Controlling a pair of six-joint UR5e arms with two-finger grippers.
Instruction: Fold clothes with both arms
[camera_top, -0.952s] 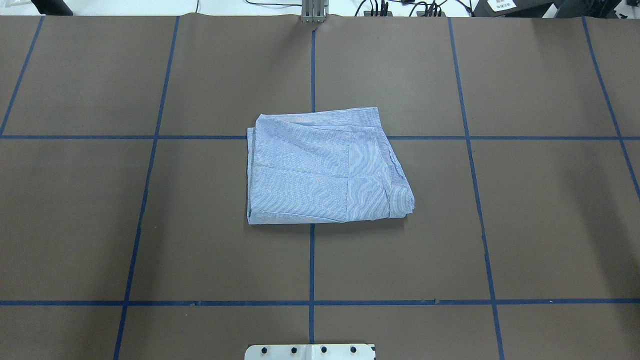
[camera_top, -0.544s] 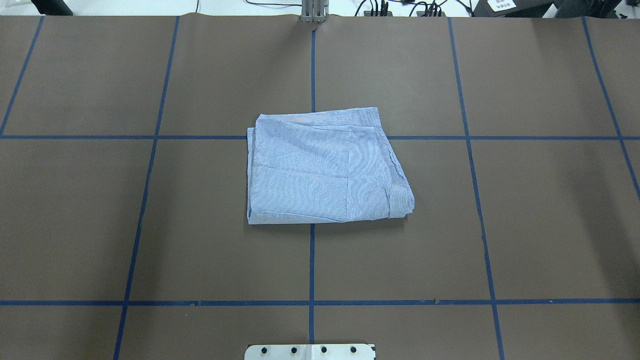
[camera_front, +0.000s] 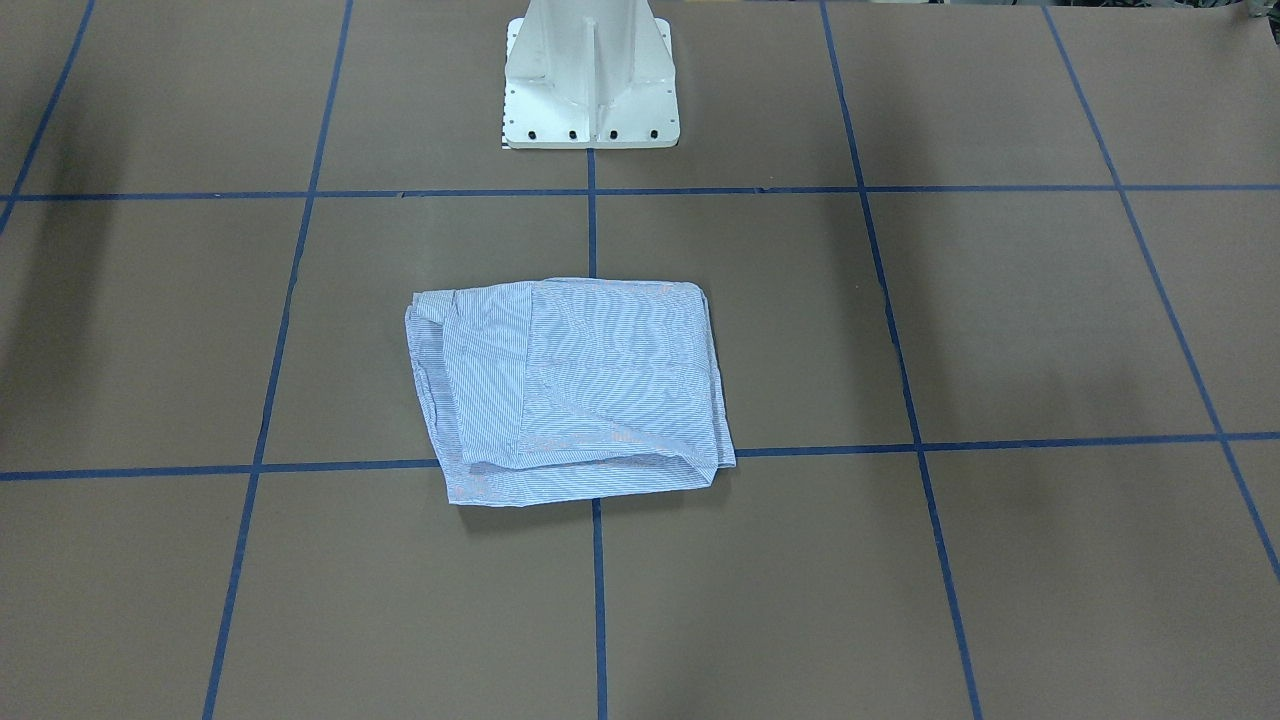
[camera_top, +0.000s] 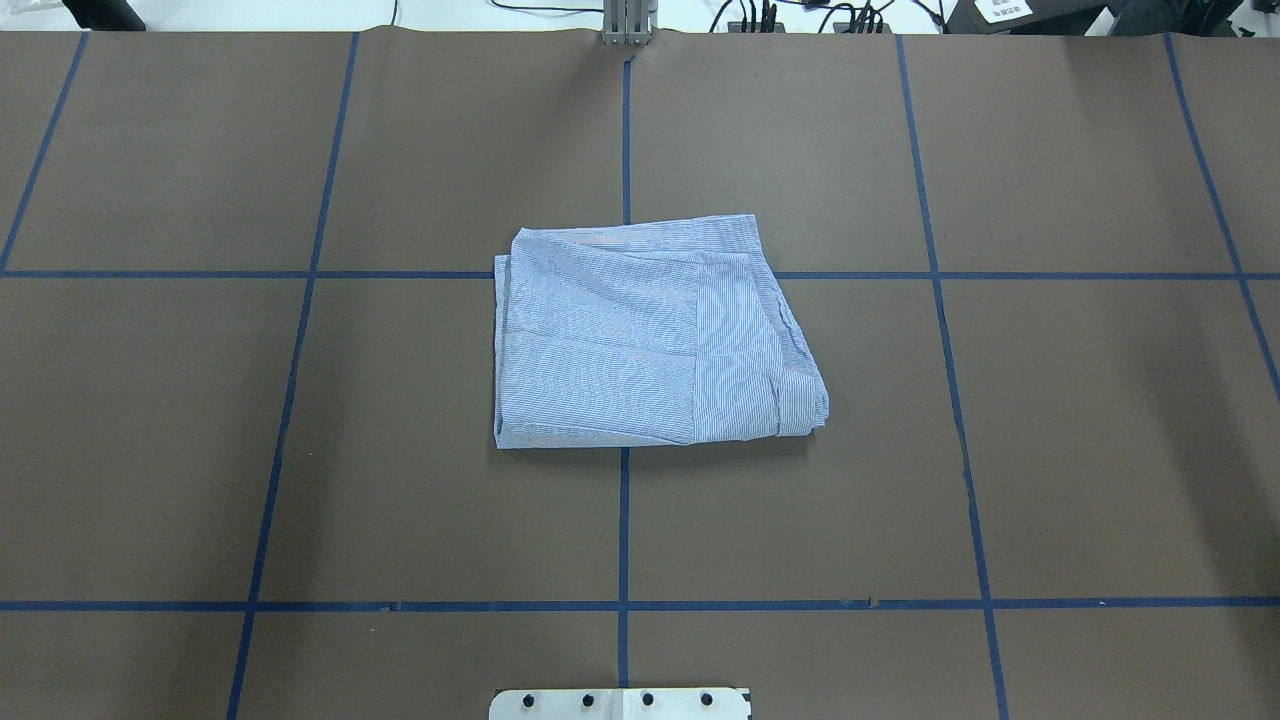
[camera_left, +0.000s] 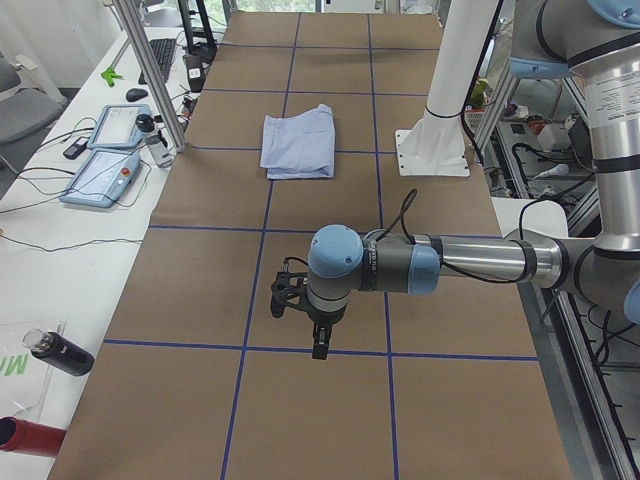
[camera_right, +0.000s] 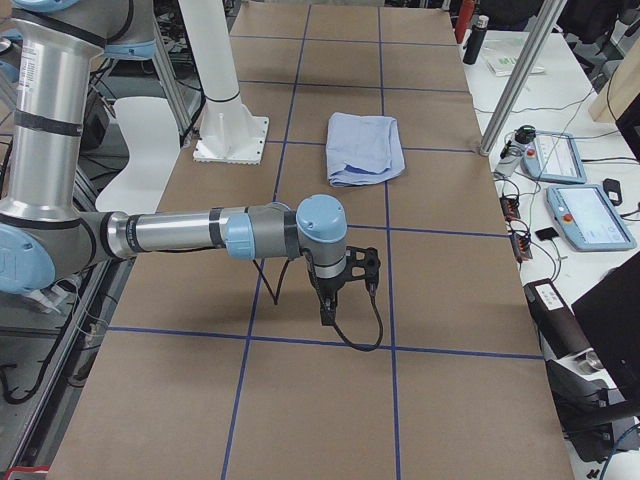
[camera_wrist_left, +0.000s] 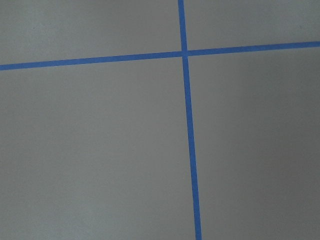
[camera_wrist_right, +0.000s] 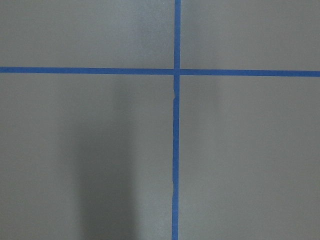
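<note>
Since the brown paper-covered table (camera_top: 1100, 450) carries only one folded bundle at its middle, I judge the folding done or nearly so. Both arms are well apart from it: the left arm (camera_left: 470, 262) reaches high over one end of the table, the right arm (camera_right: 180, 232) over the other. The shirt (camera_top: 640, 340) lies as a compact rectangle across the centre tape line (camera_top: 624, 520), its layers stepped and splayed along its right side. Whether the left gripper (camera_left: 316, 345) or the right gripper (camera_right: 328, 315) is spread or closed I cannot tell, though neither holds cloth. Any tidying should square the loose corner (camera_top: 803, 405) gently, without dragging the stack.
</note>
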